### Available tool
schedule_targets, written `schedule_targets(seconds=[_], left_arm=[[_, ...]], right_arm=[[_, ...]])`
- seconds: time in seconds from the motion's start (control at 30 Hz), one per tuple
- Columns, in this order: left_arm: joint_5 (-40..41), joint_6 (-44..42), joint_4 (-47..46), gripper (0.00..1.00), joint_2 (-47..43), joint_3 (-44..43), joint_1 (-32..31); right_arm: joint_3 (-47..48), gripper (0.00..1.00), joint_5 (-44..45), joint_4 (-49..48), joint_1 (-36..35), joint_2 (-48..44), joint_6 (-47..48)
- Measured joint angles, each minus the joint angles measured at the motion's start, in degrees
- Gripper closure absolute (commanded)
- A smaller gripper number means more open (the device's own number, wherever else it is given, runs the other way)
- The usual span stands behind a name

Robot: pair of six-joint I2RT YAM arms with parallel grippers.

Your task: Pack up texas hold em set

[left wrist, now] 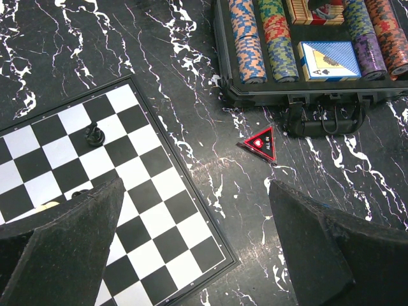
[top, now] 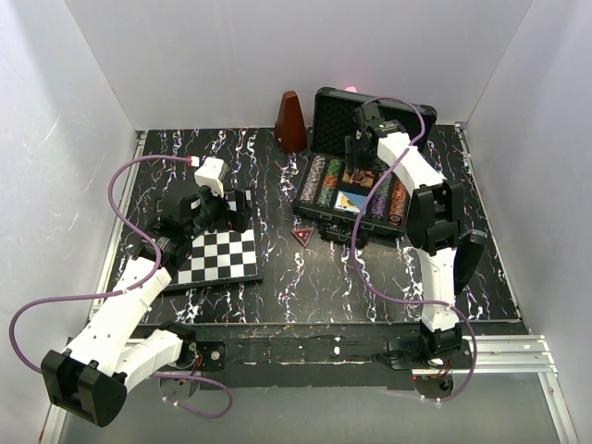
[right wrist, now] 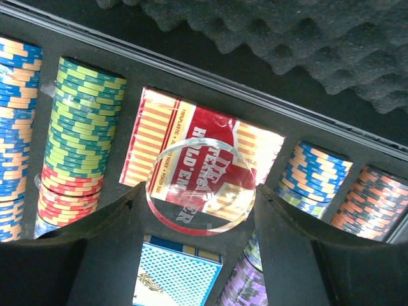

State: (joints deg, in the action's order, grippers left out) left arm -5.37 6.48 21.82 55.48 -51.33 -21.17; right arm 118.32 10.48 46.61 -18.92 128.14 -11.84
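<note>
The texas hold em set's black case [top: 321, 219] lies open at the back right, its foam-lined lid [top: 333, 113] standing upright. Rows of striped chips [top: 319, 180] fill it, with a red card box [right wrist: 169, 124] and a blue card box [right wrist: 175, 280] in the middle slots. My right gripper [right wrist: 201, 190] hangs over the red box, shut on a clear round button [right wrist: 191, 172] held by its edges. My left gripper [left wrist: 196, 185] is open above the chessboard's corner, with nothing between its fingers. A small red triangular piece [left wrist: 261, 143] lies on the table in front of the case.
The black-and-white chessboard [top: 217, 257] lies at the left with a black piece [left wrist: 95, 134] on it. A brown metronome [top: 290, 122] stands at the back beside the case lid. The case's handle [left wrist: 322, 118] sticks out toward the triangle. White walls close in three sides.
</note>
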Motion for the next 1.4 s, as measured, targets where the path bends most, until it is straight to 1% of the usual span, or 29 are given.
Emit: schedule_targets(seconds=[0.27, 0.83, 0.9, 0.97, 1.1, 1.23, 1.37, 1.4], left_arm=[[0.0, 0.0, 0.0, 0.02, 0.0, 0.0, 0.0], [0.0, 0.0, 0.0, 0.02, 0.0, 0.0, 0.0], [0.0, 0.0, 0.0, 0.02, 0.0, 0.0, 0.0], [0.0, 0.0, 0.0, 0.02, 0.0, 0.0, 0.0], [0.0, 0.1, 0.0, 0.02, 0.0, 0.0, 0.0], [0.0, 0.1, 0.0, 0.02, 0.0, 0.0, 0.0], [-0.1, 0.1, 0.0, 0.02, 0.0, 0.0, 0.0], [-0.1, 0.1, 0.0, 0.02, 0.0, 0.0, 0.0]], right_arm=[[2.0, 0.76, -0.5, 0.5, 0.0, 2.9, -0.3], [3.1, 0.71, 1.0, 0.0, 0.0, 3.6, -1.0], [3.3, 0.68, 1.2, 0.0, 0.0, 3.8, -1.1], [3.6, 0.62, 1.4, 0.0, 0.0, 4.0, -1.1], [3.7, 0.41, 1.4, 0.0, 0.0, 4.0, -1.2], [3.7, 0.32, 1.4, 0.0, 0.0, 4.0, -1.2], [3.7, 0.27, 1.4, 0.0, 0.0, 4.0, -1.0], [3.7, 0.23, 1.4, 0.0, 0.0, 4.0, -1.0]])
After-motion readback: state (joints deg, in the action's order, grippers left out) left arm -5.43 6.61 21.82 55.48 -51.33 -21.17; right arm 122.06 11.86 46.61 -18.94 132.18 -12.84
